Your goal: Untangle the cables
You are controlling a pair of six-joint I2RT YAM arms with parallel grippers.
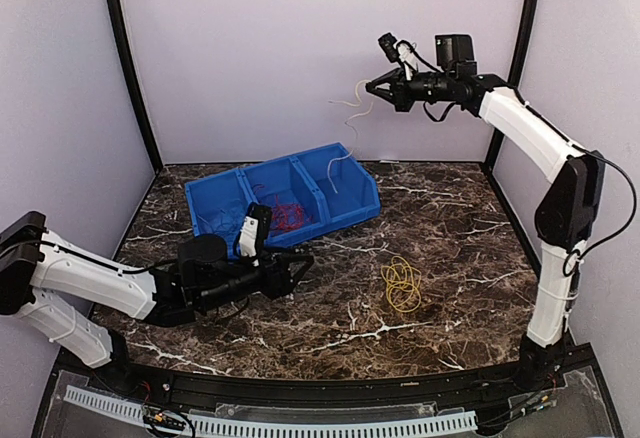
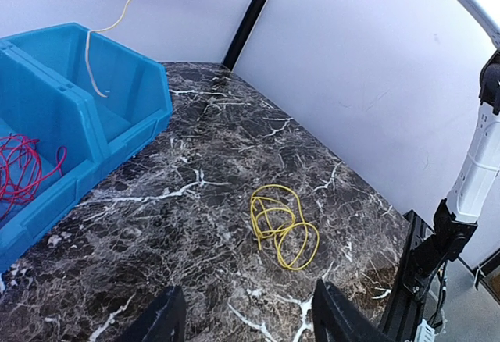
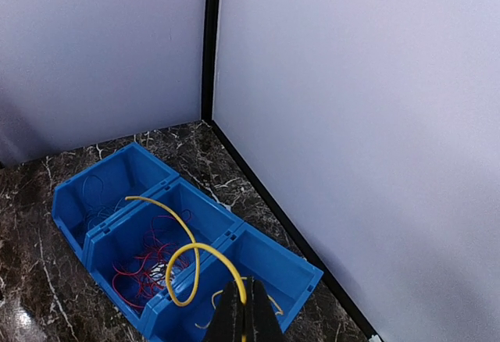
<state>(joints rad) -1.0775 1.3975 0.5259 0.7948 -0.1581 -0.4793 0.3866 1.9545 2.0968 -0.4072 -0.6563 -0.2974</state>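
A yellow cable (image 1: 402, 283) lies coiled on the marble table; it also shows in the left wrist view (image 2: 283, 225). My left gripper (image 1: 300, 266) is open and empty, low over the table, to the left of the coil, which lies ahead of its jaws (image 2: 246, 318). My right gripper (image 1: 372, 88) is raised high above the blue bin (image 1: 355, 208). It is shut on a second yellow cable (image 3: 191, 260) that hangs down (image 1: 345, 153) into the bin's right compartment. Red cables (image 1: 285, 216) lie in the middle compartment, dark blue ones (image 3: 98, 201) in the left one.
The blue three-compartment bin (image 2: 117, 123) stands at the back left of the table. Grey walls with black corner posts (image 1: 130, 68) close in the back and sides. The right arm's upright link (image 1: 555, 288) stands at the right edge.
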